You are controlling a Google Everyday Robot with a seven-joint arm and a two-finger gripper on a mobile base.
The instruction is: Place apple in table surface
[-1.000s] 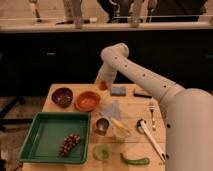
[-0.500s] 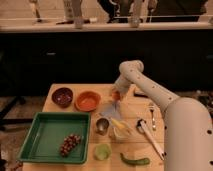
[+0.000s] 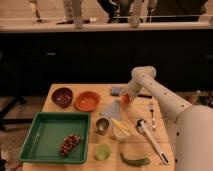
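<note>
The apple [image 3: 123,99], small and orange-red, sits at the tip of my gripper [image 3: 124,97], which is shut on it. Both are low over the table surface [image 3: 134,114], right of the middle and toward its back. I cannot tell whether the apple touches the wood. My arm reaches in from the right, bends at an elbow above the table's back edge and points down to the gripper.
An orange bowl [image 3: 87,100] and a dark bowl [image 3: 62,96] stand to the left. A green tray [image 3: 40,135] holds grapes [image 3: 70,144]. In front are a metal cup [image 3: 102,125], a yellow item [image 3: 119,125], a green cup [image 3: 102,151], a green pepper [image 3: 134,160] and utensils [image 3: 150,136].
My gripper has carried the apple from the back left of the table, beside the orange bowl, rightward and down to a spot right of the middle.
</note>
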